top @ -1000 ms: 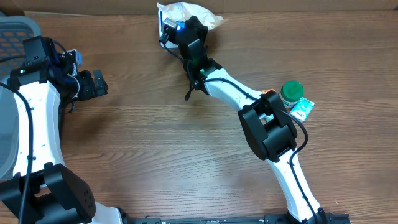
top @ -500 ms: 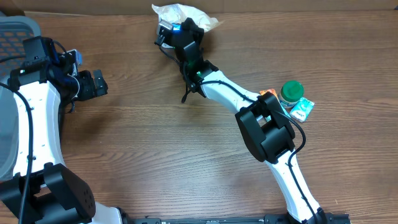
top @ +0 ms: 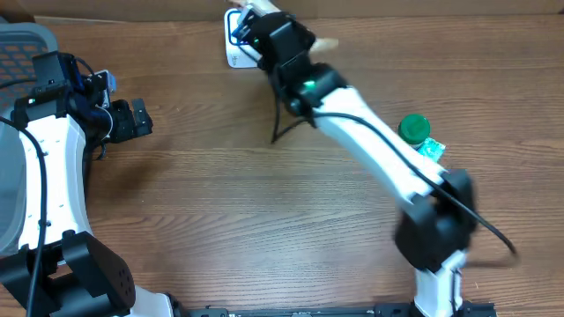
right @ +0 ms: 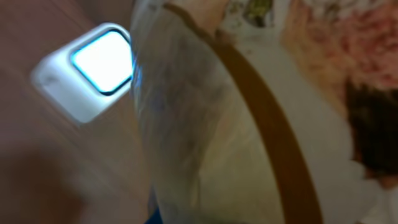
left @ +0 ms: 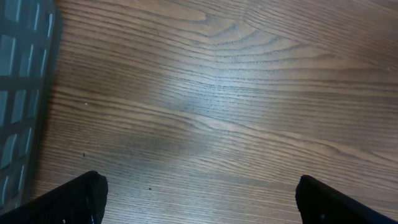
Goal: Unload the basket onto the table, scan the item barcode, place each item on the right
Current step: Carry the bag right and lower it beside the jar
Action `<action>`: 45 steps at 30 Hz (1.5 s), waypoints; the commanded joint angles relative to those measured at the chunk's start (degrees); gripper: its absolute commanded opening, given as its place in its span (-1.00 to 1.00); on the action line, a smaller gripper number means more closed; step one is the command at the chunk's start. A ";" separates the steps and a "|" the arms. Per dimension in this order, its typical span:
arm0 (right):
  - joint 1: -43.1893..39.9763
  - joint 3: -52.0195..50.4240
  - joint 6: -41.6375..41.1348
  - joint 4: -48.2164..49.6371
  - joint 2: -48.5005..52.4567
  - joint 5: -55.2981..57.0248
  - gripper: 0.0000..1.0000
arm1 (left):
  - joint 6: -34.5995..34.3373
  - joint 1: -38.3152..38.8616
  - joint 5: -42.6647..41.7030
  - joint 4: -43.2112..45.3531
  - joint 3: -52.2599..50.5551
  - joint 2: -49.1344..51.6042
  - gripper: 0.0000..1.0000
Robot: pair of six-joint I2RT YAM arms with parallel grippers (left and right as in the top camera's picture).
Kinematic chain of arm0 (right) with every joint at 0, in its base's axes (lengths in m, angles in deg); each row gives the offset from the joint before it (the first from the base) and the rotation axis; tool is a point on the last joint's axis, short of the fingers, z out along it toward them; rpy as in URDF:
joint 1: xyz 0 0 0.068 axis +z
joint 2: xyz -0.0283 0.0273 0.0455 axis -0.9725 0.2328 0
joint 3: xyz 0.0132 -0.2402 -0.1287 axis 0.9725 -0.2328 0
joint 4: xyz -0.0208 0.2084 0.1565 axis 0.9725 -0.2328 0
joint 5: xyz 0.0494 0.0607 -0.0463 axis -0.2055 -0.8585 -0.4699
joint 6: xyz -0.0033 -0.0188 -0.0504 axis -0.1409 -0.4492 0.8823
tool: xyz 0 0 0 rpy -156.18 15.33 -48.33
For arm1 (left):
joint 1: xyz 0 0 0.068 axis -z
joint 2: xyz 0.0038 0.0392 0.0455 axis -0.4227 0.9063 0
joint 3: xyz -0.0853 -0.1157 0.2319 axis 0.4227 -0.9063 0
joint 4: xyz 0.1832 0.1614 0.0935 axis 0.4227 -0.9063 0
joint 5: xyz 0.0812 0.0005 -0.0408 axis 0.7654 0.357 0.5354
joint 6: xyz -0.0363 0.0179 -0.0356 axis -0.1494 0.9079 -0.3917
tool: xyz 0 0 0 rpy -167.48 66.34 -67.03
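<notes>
Two arms share the wooden table (top: 220, 202): the right gripper (top: 260, 26) is out at the far edge, its jaws pressed together on a crinkly plastic bag (right: 205, 137) held just beside the white scanner (right: 93, 71), whose window glows. The left gripper (top: 132, 119) sits well apart near the grey basket (top: 18, 44), fingers spread wide. A green-lidded jar (top: 413, 129) stands by the right arm.

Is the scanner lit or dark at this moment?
Lit. In the right wrist view the scanner's window glows bright white with a blue edge, right beside the bag that fills most of that view.
</notes>
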 commanded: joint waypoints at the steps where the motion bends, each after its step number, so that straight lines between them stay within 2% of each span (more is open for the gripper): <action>1: -1.38 1.20 -26.62 -11.50 -11.28 -14.56 -0.92 | -0.13 0.37 0.20 0.02 0.26 0.17 0.99; 4: -3.98 1.20 -37.27 -23.21 -16.63 -23.21 -0.92 | -0.13 0.37 0.20 0.02 0.26 0.17 0.99; 7: -8.04 1.20 -43.71 -33.57 -20.35 -30.97 -0.92 | -0.13 0.37 0.17 0.02 0.26 0.17 0.99; 11: -14.82 1.18 -46.16 -43.54 -21.31 -38.84 -0.92 | -0.13 0.37 0.20 0.02 0.26 0.17 0.99; 15: -21.57 -0.35 -45.66 -49.90 -19.71 -40.24 -0.92 | -0.13 0.37 0.20 0.02 0.26 0.17 0.99; 19: -24.92 -5.66 -39.89 -50.10 -18.18 -40.26 -0.92 | -0.13 0.37 0.20 0.04 0.26 0.17 0.99; 25: -26.21 -13.31 -38.42 -47.82 -17.11 -40.19 -0.92 | -0.13 0.37 0.20 0.02 0.26 0.17 0.99; 31: -29.27 -13.70 -37.83 -47.39 -17.07 -40.22 -0.92 | -0.13 0.37 0.17 0.02 0.26 0.17 0.99; 35: -30.08 -16.28 -32.06 -45.03 -16.26 -39.69 -0.92 | -0.13 0.37 0.20 0.02 0.26 0.17 0.99; 45: -30.18 -24.79 -32.02 -40.37 -14.01 -31.69 -0.92 | -0.13 0.37 0.17 0.02 0.26 0.17 0.99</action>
